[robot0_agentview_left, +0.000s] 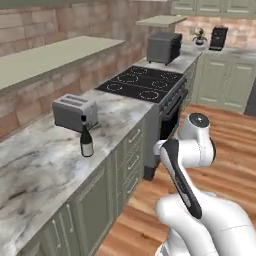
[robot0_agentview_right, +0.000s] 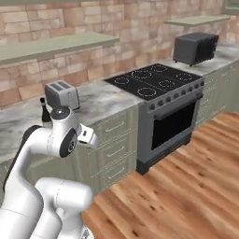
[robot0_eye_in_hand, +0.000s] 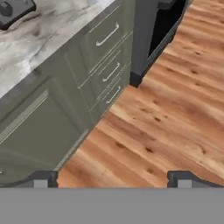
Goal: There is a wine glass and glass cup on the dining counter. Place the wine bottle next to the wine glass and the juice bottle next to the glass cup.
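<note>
On the marble wall counter [robot0_agentview_left: 45, 155]: one wine bottle [robot0_agentview_left: 86, 142], just in front of one toaster [robot0_agentview_left: 74, 112]. Pincer [robot0_eye_in_hand: 112, 178] spread wide, holding nothing, above wood floor [robot0_eye_in_hand: 166, 113].

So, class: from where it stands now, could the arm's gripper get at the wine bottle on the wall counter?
Probably yes. The wine bottle stands upright near the counter's front edge, just in front of the toaster, with its near side unblocked. The gripper is open but points down at the floor, so it must turn first.

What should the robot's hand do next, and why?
Probably lift and swing toward the wine bottle standing on the marble counter by the toaster. The gripper is open, empty, and aimed down at the wooden floor.
</note>
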Controlling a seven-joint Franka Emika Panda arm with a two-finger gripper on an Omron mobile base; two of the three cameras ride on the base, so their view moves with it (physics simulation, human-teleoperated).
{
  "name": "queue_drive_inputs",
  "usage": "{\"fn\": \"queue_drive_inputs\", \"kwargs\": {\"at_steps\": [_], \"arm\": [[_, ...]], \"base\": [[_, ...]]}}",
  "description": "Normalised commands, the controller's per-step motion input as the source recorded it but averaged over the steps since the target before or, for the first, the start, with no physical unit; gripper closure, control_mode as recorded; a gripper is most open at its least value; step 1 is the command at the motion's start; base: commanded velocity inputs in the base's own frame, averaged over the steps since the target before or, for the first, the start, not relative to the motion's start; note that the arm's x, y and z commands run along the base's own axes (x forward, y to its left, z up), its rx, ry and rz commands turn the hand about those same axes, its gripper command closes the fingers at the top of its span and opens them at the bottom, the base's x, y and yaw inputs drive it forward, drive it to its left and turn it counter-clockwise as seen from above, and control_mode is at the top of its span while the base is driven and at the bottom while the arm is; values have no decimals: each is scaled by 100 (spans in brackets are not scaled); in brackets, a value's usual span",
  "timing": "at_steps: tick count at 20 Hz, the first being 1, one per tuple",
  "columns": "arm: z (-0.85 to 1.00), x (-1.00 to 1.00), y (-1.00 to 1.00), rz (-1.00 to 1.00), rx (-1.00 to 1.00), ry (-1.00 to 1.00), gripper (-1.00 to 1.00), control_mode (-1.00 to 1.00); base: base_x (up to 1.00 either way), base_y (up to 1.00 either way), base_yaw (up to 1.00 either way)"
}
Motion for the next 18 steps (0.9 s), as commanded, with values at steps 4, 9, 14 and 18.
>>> {"fn": "queue_drive_inputs", "kwargs": {"at_steps": [4, 9, 14, 18], "arm": [[0, 0, 0, 0, 0, 0, -100, 100], [0, 0, 0, 0, 0, 0, -100, 100], [0, 0, 0, 0, 0, 0, -100, 100], [0, 0, 0, 0, 0, 0, -100, 100]], "base": [[5, 0, 100], [21, -5, 89], [25, -35, 47], [3, -43, 7]]}}
